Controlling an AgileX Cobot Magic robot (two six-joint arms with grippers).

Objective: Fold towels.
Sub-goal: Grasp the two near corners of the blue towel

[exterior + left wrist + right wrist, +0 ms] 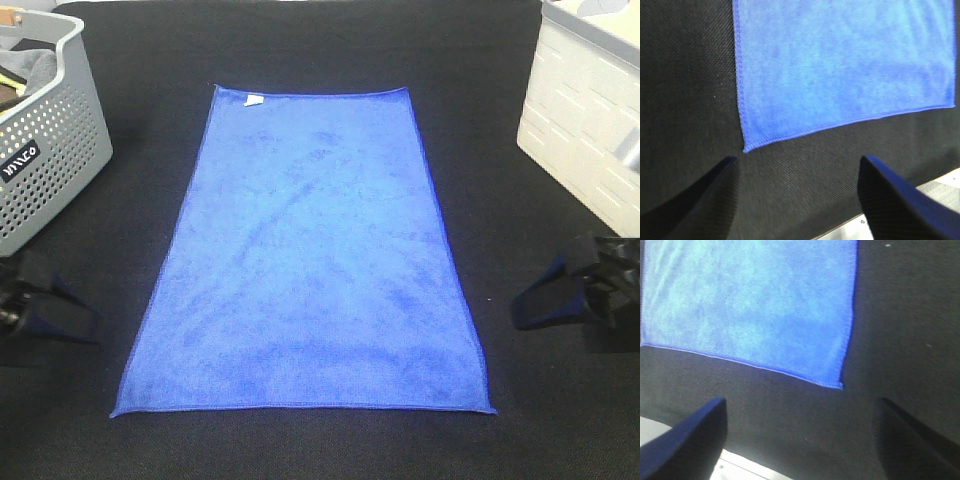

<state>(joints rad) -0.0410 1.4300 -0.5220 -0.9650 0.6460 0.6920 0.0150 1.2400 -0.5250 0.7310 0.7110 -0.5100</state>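
A bright royal-blue towel (310, 260) lies spread flat on the black table, long side running from far to near, with a small white tag (255, 99) at its far left corner. My left gripper (75, 305) is open and empty, left of the towel's near left corner (746, 148). My right gripper (535, 295) is open and empty, right of the towel's near right corner (840, 385). Both wrist views show the towel (840, 65) (750, 305) ahead of the open fingers (890, 200) (690, 435), apart from them.
A perforated grey basket (50, 150) with dark cloth inside stands at the far left. A white crate (580, 120) stands at the far right. The table's near edge shows pale in the wrist views (940, 187) (740, 465).
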